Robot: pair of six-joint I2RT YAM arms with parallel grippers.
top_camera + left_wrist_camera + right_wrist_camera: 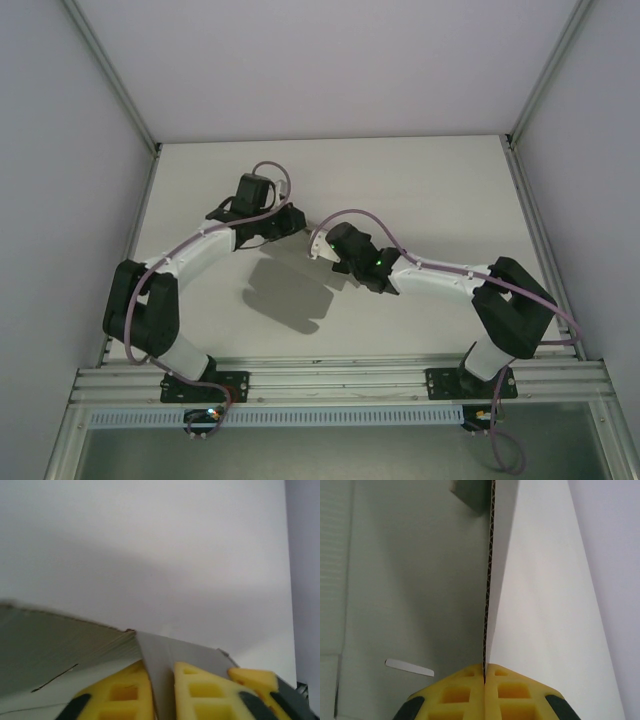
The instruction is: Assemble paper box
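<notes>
Right wrist view is giving you the clearest look: your right hand [485, 666] is pinching the paper box [420, 590] edge-on. Its yellow fingers [455, 695] are pressing together on the thin corrugated edge, which is running toward 12 o'clock from the fingertips, while a grey panel with a small slot is spreading out toward 9 o'clock. Left wrist view is showing your left hand [159, 670] closing around a strip of the same card between its own yellow fingers, set narrow, with a wider panel lying off toward 9 o'clock. From the top external view you are seeing both hands meeting over the middle of the desk [420, 180], the left hand sitting at 10 o'clock of the right and just beside it, and the card is between them.
</notes>
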